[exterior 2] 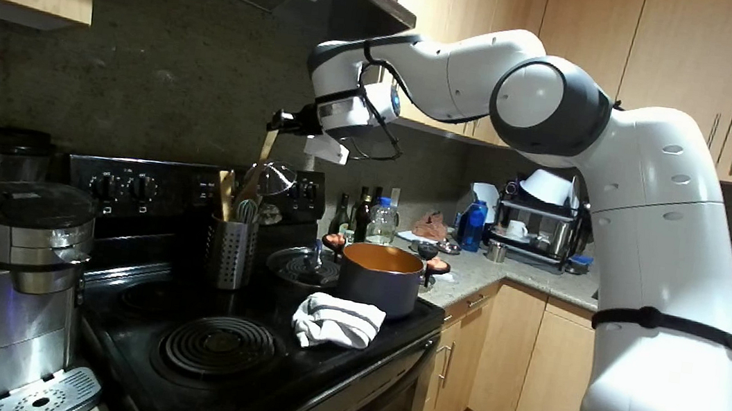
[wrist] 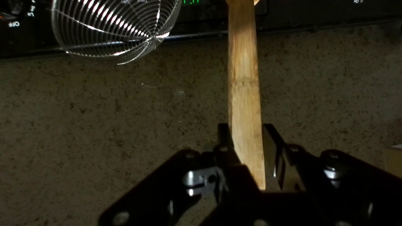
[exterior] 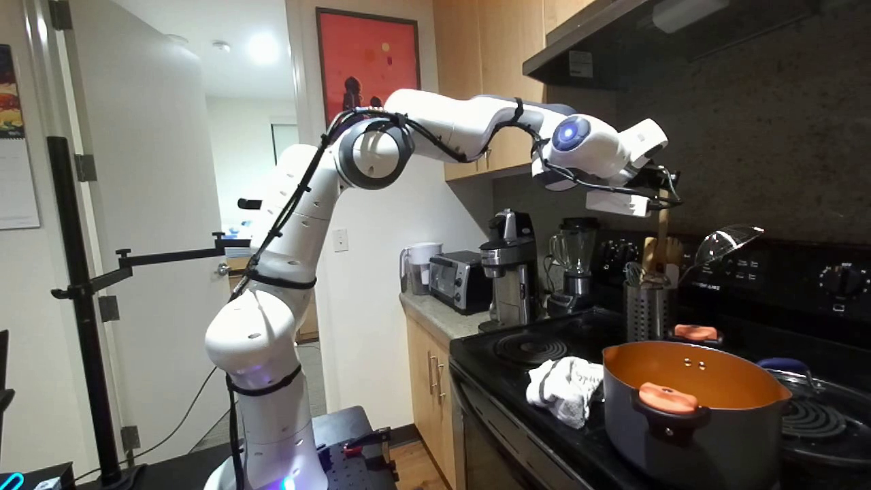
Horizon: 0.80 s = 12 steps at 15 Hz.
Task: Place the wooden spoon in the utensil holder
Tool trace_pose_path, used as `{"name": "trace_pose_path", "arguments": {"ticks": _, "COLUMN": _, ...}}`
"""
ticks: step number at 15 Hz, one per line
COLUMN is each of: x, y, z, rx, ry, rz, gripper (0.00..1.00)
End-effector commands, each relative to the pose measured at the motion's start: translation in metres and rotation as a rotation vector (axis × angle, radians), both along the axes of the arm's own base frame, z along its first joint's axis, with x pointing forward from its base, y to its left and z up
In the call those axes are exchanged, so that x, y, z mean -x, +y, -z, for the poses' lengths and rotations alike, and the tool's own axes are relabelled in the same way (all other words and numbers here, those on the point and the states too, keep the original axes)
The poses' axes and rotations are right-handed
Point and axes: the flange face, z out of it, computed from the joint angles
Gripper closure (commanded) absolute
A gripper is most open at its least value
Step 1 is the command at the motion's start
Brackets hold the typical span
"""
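Observation:
The wooden spoon is light tan, long and slim; its handle shows in both exterior views (exterior: 663,224) (exterior 2: 267,146) and in the wrist view (wrist: 244,66). My gripper (exterior 2: 274,126) is closed around the top end of the handle, with a finger on each side of it in the wrist view (wrist: 247,131). The spoon hangs nearly upright, slightly tilted. The utensil holder is a grey perforated metal cylinder on the stove's back edge (exterior: 648,314) (exterior 2: 230,255). The spoon runs down among the utensils above its mouth. Its lower end is hidden, so I cannot tell how deep it sits.
A wire strainer (exterior: 725,243) leans out of the holder beside the spoon, also close in the wrist view (wrist: 116,28). An orange-lined pot (exterior: 694,422), a towel (exterior 2: 338,321) and a glass lid (exterior 2: 304,266) sit on the stove. The range hood (exterior: 633,47) hangs above.

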Motion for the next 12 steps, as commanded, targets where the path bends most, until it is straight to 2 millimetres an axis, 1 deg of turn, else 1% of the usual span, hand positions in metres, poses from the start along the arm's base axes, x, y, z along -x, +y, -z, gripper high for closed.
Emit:
{"name": "trace_pose_path", "arguments": {"ticks": 1, "x": 0.003, "y": 0.005, "z": 0.003, "rx": 0.023, "ry": 0.011, "rz": -0.013, "gripper": 0.93}}
{"name": "trace_pose_path", "arguments": {"ticks": 4, "x": 0.007, "y": 0.006, "z": -0.006, "rx": 0.028, "ry": 0.001, "rz": -0.015, "gripper": 0.93}}
{"name": "trace_pose_path", "arguments": {"ticks": 7, "x": 0.014, "y": 0.006, "z": -0.019, "rx": 0.033, "ry": -0.013, "rz": -0.018, "gripper": 0.93}}
{"name": "trace_pose_path", "arguments": {"ticks": 9, "x": 0.02, "y": 0.006, "z": -0.033, "rx": 0.031, "ry": -0.031, "rz": -0.019, "gripper": 0.93}}
{"name": "trace_pose_path", "arguments": {"ticks": 12, "x": 0.033, "y": 0.007, "z": -0.061, "rx": 0.039, "ry": -0.067, "rz": -0.021, "gripper": 0.93}}
